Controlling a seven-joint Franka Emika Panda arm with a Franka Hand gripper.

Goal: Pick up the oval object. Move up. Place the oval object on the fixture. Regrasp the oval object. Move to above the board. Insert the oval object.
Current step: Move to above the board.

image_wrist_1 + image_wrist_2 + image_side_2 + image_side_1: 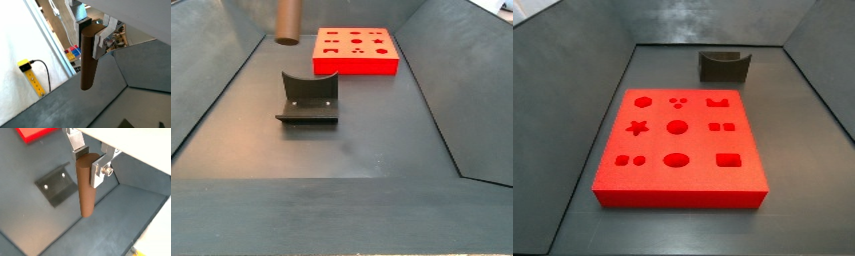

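My gripper point(90, 31) is shut on the oval object point(88, 60), a brown rod-like peg hanging down from between the fingers point(100, 169); the gripper shows in both wrist views point(85, 159). The peg point(84, 188) is held at its top end, high above the grey floor. In a side view only the peg's lower end point(289, 22) shows, above and behind the fixture point(309, 98). The fixture, a dark block with a U-shaped notch, also shows in a side view point(724, 65) and a wrist view point(55, 185). The red board point(677, 145) with shaped cut-outs lies flat on the floor point(358, 48).
Grey sloped walls point(573, 60) enclose the floor on all sides. Outside the bin, a yellow power strip point(32, 75) with a black cable and coloured blocks point(73, 52) show in a wrist view.
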